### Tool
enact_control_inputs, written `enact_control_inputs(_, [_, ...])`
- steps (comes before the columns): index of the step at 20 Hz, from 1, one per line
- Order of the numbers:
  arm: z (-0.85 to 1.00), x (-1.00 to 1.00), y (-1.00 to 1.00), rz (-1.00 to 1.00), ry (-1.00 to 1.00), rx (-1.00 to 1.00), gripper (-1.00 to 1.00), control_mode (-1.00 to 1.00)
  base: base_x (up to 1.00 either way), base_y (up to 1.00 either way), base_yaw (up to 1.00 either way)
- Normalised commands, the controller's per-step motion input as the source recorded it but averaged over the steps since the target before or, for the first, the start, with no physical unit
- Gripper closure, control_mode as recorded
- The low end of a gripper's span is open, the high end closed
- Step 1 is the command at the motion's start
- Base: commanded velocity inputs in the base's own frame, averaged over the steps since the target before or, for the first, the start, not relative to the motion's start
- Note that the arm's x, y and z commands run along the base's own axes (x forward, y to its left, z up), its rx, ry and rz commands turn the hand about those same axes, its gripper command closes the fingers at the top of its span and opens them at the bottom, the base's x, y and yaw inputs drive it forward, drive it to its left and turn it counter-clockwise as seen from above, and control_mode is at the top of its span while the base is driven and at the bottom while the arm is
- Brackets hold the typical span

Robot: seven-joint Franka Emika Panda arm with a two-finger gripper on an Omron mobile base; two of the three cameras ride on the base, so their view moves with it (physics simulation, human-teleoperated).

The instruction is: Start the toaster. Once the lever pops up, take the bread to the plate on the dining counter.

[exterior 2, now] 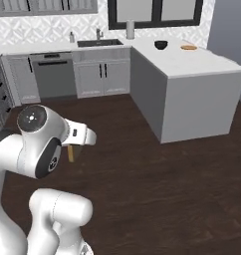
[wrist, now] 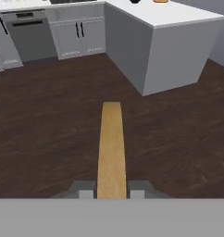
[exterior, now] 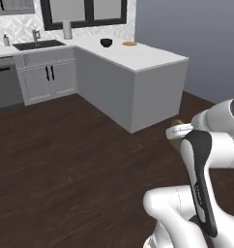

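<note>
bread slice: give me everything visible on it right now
The bread is a thin tan-golden slice seen edge-on in the hand view, standing straight out from the gripper, whose two fingertips press on its faces. It hangs over dark wood floor, touching nothing else. In the right base view only a small tan piece shows under the hand.

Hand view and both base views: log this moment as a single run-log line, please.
phase: carrying | gripper: shut on bread | plate: on dining counter, bare | bowl: beside plate | base: on dark floor, away from counter

Matt tan bread (wrist: 111, 148) (dark glossy wood floor (wrist: 49, 129))
</note>
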Motion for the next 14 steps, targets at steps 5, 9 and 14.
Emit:
enact_control_inputs(5, [0.0, 0.0, 0.0, 0.0, 0.0, 0.0, 1.0, 1.0, 1.0, -0.22, -0.04])
enact_control_inputs(9, [0.0, 0.0, 0.0, 0.0, 0.0, 0.0, 1.0, 1.0, 1.0, -0.35, -0.01])
enact_control_inputs(14, [0.0, 0.0, 0.0, 0.0, 0.0, 0.0, 1.0, 1.0, 1.0, -0.57, 0.0])
